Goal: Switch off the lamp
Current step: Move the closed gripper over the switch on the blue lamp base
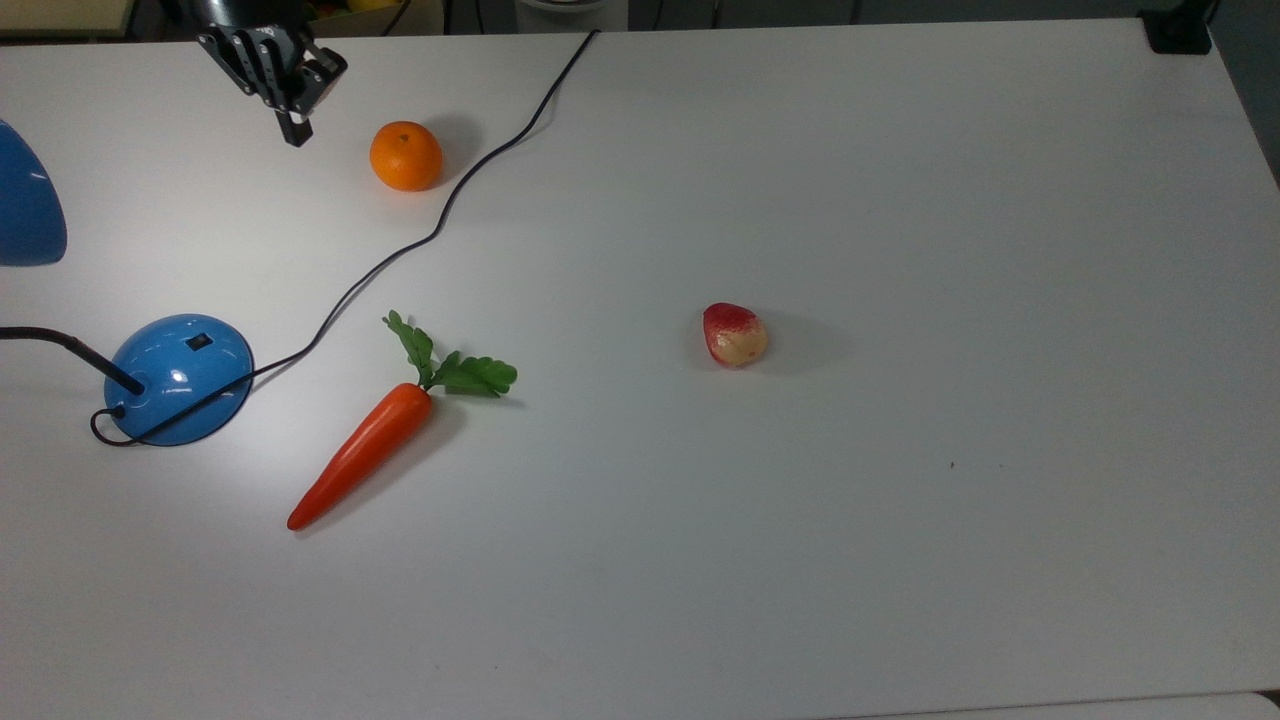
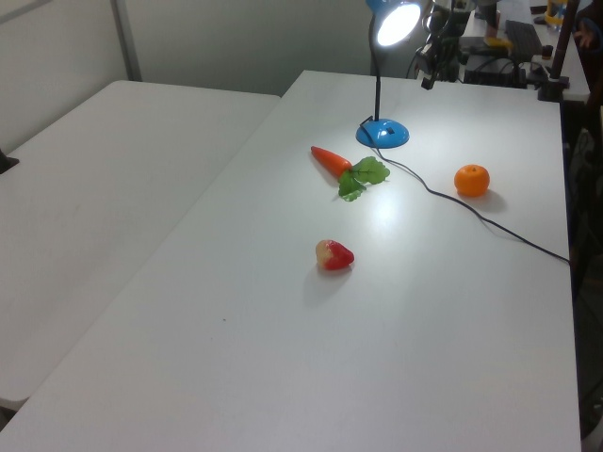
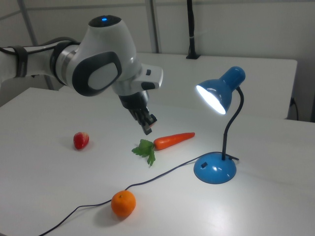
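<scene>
Blue lamp (image 3: 219, 128) lit, shade glowing white in the right view, black neck curving down to a dome base (image 1: 178, 378) at the top view's left edge of the white bench (image 1: 900, 250). Small black switch (image 1: 199, 341) on top of the dome, untouched. Black cord (image 1: 440, 215) looped at the base, then snaking across the bench to its far edge in the top view.

End effector (image 1: 294, 130) hanging in the air above the bench, at the top view's upper left — just left of the orange (image 1: 406, 156), well apart from the lamp base. Fingers pressed close together into one dark tip, nothing held. In the right view, end effector (image 3: 146, 128) tilted downward from the white arm (image 3: 98, 59).

Carrot (image 1: 360, 455) with green leaves lying near the base, to the top view's right of it. Red-and-cream strawberry (image 1: 734, 335) further right — alone, mid-bench.
</scene>
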